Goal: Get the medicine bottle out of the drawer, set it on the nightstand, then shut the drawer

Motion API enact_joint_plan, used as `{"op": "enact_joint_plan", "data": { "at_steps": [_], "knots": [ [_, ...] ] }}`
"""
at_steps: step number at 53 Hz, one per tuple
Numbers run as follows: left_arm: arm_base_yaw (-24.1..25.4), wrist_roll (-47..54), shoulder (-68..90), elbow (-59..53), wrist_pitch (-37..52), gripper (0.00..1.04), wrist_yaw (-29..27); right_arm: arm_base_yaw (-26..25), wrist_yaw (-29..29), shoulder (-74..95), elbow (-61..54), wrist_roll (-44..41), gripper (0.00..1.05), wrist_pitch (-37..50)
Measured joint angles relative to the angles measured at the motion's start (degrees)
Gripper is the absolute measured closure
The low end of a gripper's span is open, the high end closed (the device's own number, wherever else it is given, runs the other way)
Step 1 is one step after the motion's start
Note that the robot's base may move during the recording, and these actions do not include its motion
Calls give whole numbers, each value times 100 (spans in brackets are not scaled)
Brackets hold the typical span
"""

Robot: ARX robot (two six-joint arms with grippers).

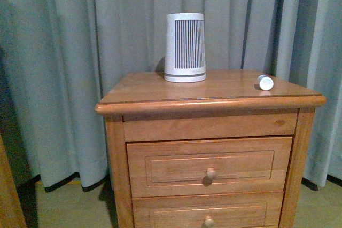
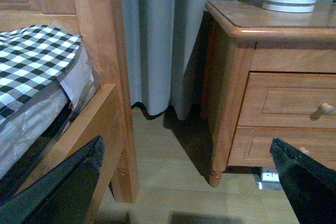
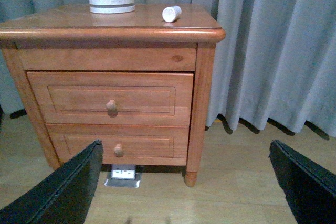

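Note:
The medicine bottle [image 1: 265, 82] lies on its side on the nightstand [image 1: 160, 92] top near the right edge; it also shows in the right wrist view [image 3: 171, 13]. The upper drawer [image 1: 176, 166] is shut, its knob [image 1: 211, 173] facing me; it also shows in the right wrist view [image 3: 79, 98] and the left wrist view [image 2: 283, 103]. Neither arm shows in the front view. My left gripper [image 2: 191, 184] is open and empty, low over the floor between bed and nightstand. My right gripper [image 3: 191, 184] is open and empty, back from the nightstand's front.
A white ribbed tapered device [image 1: 185, 47] stands at the back of the nightstand top. Grey curtains [image 1: 64, 52] hang behind. A wooden bed frame [image 2: 113, 93] with checked bedding [image 2: 31, 61] is left of the nightstand. A floor socket plate [image 3: 124, 174] lies under the lower drawer [image 3: 152, 142].

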Motion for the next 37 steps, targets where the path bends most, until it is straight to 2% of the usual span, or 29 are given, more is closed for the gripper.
{"op": "enact_joint_plan", "data": {
  "at_steps": [37],
  "knots": [
    [0, 0, 0, 0, 0, 7, -2, 0, 0, 0, 0, 0, 7, 0]
  ]
}}
